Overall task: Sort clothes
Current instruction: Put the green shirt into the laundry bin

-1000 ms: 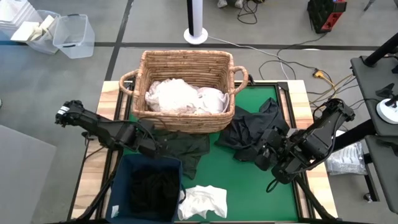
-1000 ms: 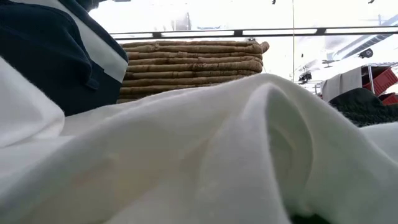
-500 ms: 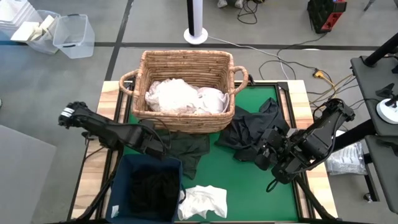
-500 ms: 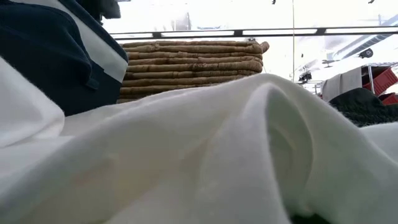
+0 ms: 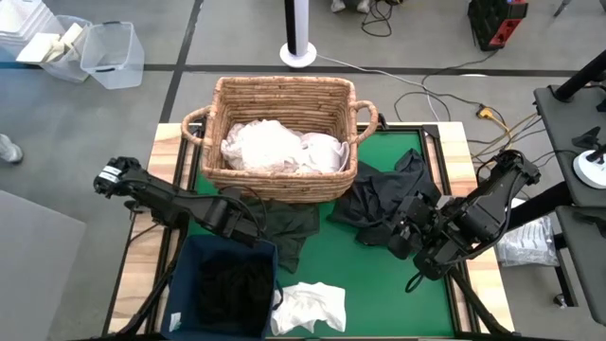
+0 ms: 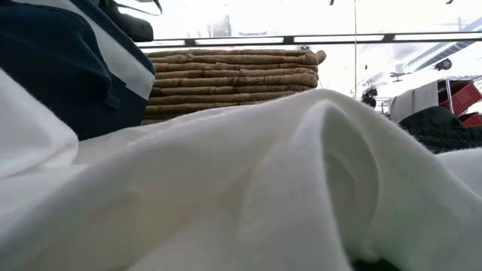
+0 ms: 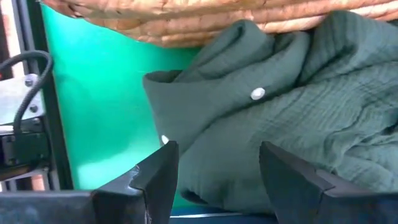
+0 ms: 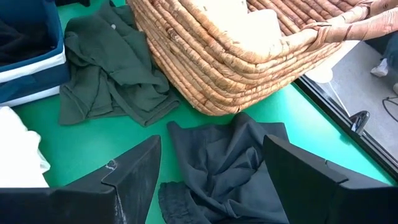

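The left gripper (image 5: 248, 230) sits low over the near-left part of the green mat (image 5: 379, 294), between the wicker basket (image 5: 281, 114) and the navy bin (image 5: 227, 289). In the left wrist view its fingers (image 7: 163, 174) stand spread apart with nothing between them, directly above the dark green garment (image 7: 280, 137), which lies bunched against the basket's near wall. The bin just beside it already contains dark fabric (image 5: 232, 284); the basket holds white garments (image 5: 279, 147).

Step in hand, as judged: approach for a pick on the dark green garment, destined for the bin. The next move calls for descending onto a raised fold, closing fully on the fabric, then lifting clear of the basket wall before carrying it to the bin.

A white garment (image 5: 308, 308) lies at the near edge of the mat, beside the bin. A black garment (image 5: 379, 199) lies crumpled at centre-right, near the basket's corner.

The right gripper (image 5: 409, 237) waits at the right of the mat, next to the black garment, fingers (image 8: 134, 174) wide apart and empty.
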You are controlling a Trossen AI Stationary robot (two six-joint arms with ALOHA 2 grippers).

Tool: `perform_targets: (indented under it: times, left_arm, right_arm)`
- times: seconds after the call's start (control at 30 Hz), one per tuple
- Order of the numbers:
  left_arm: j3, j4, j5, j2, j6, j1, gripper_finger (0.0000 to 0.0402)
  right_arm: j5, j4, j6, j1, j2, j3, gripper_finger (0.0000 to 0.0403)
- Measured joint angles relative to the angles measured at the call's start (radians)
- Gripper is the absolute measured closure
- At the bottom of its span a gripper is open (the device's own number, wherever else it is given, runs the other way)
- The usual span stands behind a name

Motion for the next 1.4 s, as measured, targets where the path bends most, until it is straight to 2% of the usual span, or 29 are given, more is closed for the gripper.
perform_targets:
  times: [0.43,0.7,1.27,1.4]
  left_arm:
    - [-0.028,0.045,0.001,0.013,0.000,0.001,0.0201]
    - [-0.083,0.126,0.001,0.013,0.003,0.001,0.0201]
    - [-0.142,0.141,-0.001,0.013,0.003,0.017,0.0201]
    - [-0.143,0.144,-0.028,0.013,0.004,0.023,0.0201]
  right_arm:
    - [0.000,0.000,0.000,0.000,0.000,0.000,0.0137]
    - [0.001,0.000,0.000,0.000,0.000,0.000,0.0127]
    - [0.003,0.000,-0.001,-0.020,0.000,0.000,0.0124]
    - [0.002,0.000,-0.002,-0.023,0.000,0.000,0.0128]
